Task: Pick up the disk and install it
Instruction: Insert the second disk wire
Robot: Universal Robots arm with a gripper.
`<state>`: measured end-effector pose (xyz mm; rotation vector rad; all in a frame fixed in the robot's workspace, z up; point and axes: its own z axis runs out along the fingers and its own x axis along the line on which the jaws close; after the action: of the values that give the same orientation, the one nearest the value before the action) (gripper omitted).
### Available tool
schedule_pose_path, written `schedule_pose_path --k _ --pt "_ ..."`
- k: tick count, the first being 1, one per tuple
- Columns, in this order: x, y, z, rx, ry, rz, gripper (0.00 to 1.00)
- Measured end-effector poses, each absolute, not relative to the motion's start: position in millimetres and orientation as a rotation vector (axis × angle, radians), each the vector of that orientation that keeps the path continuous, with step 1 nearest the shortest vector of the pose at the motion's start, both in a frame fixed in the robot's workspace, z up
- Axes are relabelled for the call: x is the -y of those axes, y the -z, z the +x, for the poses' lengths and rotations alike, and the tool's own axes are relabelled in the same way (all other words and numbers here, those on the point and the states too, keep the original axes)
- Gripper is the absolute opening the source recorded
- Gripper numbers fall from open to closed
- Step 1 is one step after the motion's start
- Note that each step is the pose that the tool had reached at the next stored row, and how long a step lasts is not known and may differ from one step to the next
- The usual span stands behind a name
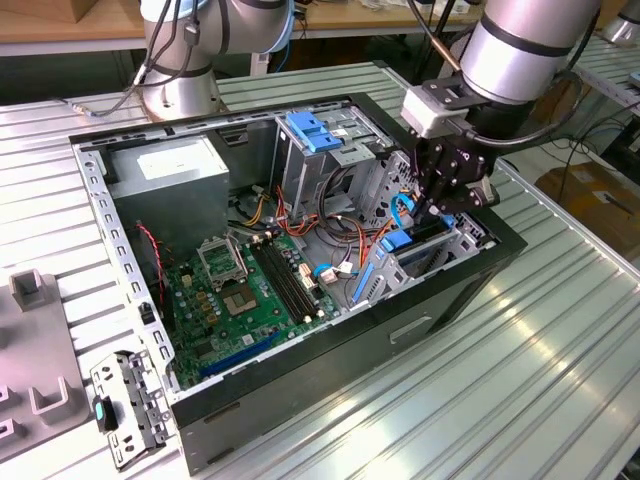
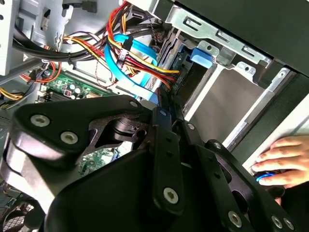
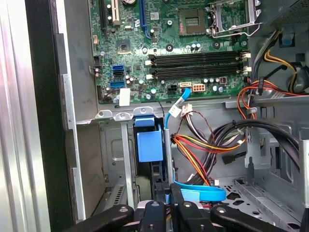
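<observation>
Your tool (image 1: 447, 205) is down inside the open computer case (image 1: 250, 410), at the drive bay on the far side from the motherboard (image 1: 245, 290), its black fingers (image 3: 169, 203) drawn together on the thin upper edge of the disk (image 3: 161, 181), held on edge so it can slide between the bay's rails. The first wrist view looks down the slot past the blue tab (image 3: 148, 145) beside the disk, while the second wrist view catches a person's hand (image 2: 285, 159) holding a small dark thing beyond the case's outer wall.
</observation>
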<state>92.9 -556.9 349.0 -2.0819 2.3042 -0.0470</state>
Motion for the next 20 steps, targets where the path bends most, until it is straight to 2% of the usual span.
schedule_pose_path --k 5,9,20 --pt "561.8 -349.0 93.2 -2.301 0.033 -2.074 0.16" --pt "564.4 -348.9 93.2 -2.286 -0.006 -2.057 0.16" --pt "570.2 -347.2 93.3 -2.286 -0.007 -2.056 0.16"
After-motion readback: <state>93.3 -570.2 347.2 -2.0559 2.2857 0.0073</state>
